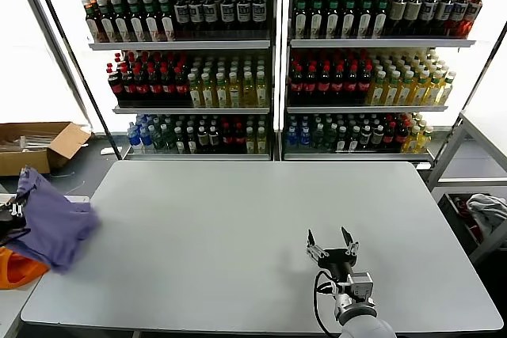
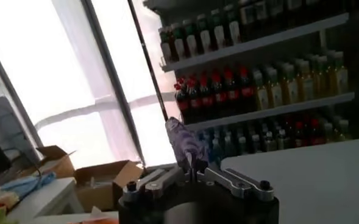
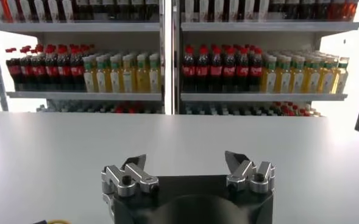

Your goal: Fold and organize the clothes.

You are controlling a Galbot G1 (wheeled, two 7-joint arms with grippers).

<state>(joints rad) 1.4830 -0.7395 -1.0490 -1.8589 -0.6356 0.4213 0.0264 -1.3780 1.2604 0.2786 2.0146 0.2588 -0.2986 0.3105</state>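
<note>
Shelves of bottled drinks (image 1: 269,69) stand behind a pale grey bench (image 1: 238,227); no label is readable. At the bench's left edge, the left gripper (image 2: 191,167) has its fingers clamped on a lavender thin-fabric T-shirt (image 1: 49,219), which drapes over the corner, a fold sticking up between them. Near the front right, the right gripper (image 1: 333,241) hovers, fingers spread wide and empty.

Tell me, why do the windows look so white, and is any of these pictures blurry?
Head view: daylight blows out the windows to plain white, while the table is evenly lit. Left wrist view: same glare, soft focus, and the shirt pinched in the left gripper is blurred. Right wrist view: sharper, the right gripper stands open, bottles clear.
</note>
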